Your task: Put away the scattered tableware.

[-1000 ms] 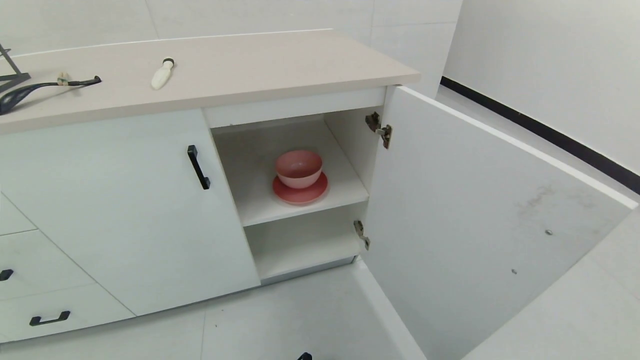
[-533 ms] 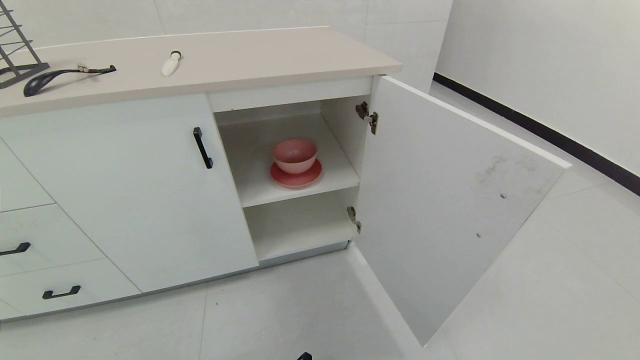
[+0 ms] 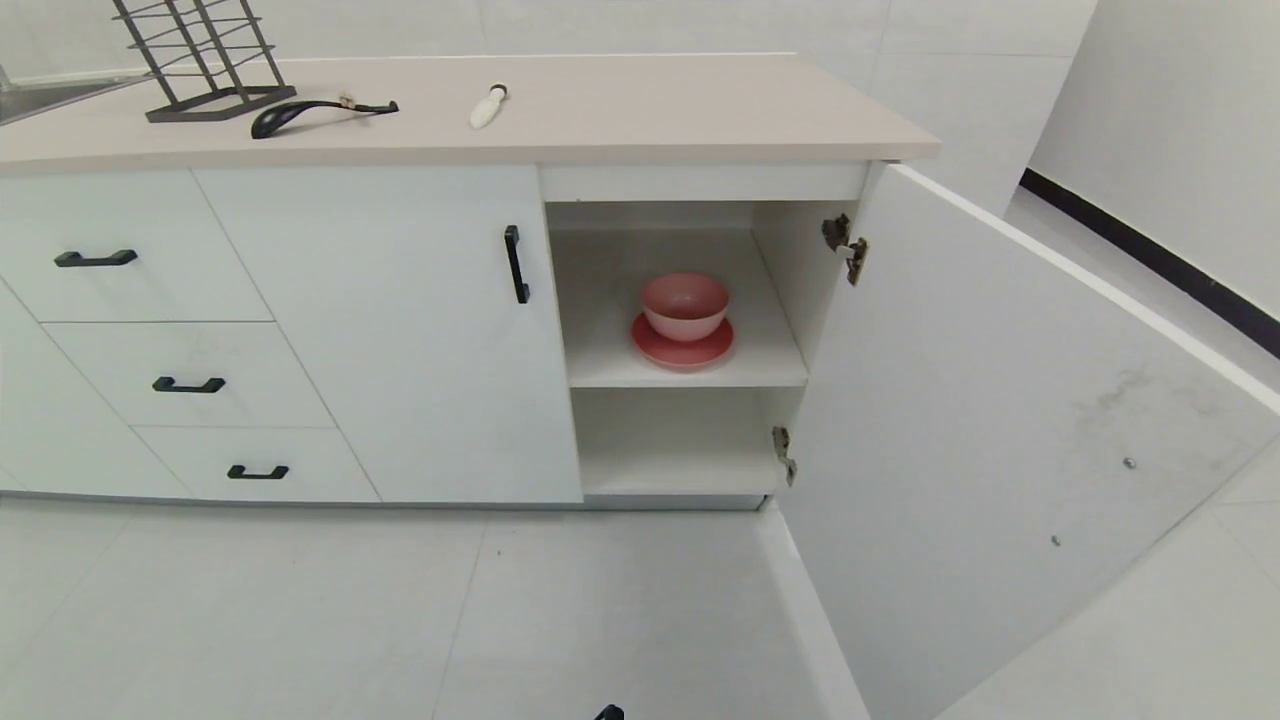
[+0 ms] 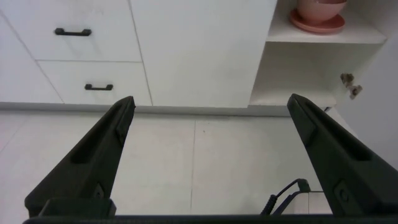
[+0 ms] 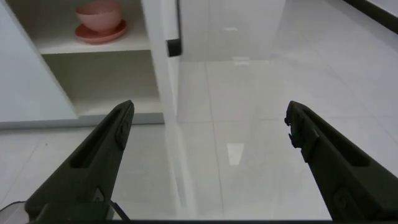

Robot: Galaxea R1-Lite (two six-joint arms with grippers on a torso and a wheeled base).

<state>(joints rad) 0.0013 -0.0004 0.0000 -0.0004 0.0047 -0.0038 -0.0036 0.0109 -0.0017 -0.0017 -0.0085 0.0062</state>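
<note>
Pink bowl on red plate, cabinet shelf.

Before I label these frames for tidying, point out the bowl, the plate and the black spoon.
bowl (image 3: pixel 685 318), head view, outer front wall.
plate (image 3: pixel 682 356), head view, bare front rim.
black spoon (image 3: pixel 271 121), head view, scoop end.

The bowl and the plate under it look like smooth plastic with a soft sheen. The open cabinet door is smooth matt white board, faintly smudged. Its hinges are bare shiny metal. The handle on the closed door is matt black. The countertop is matt beige, the rack is dark wire, and the floor is glossy tile that reflects light.
</note>
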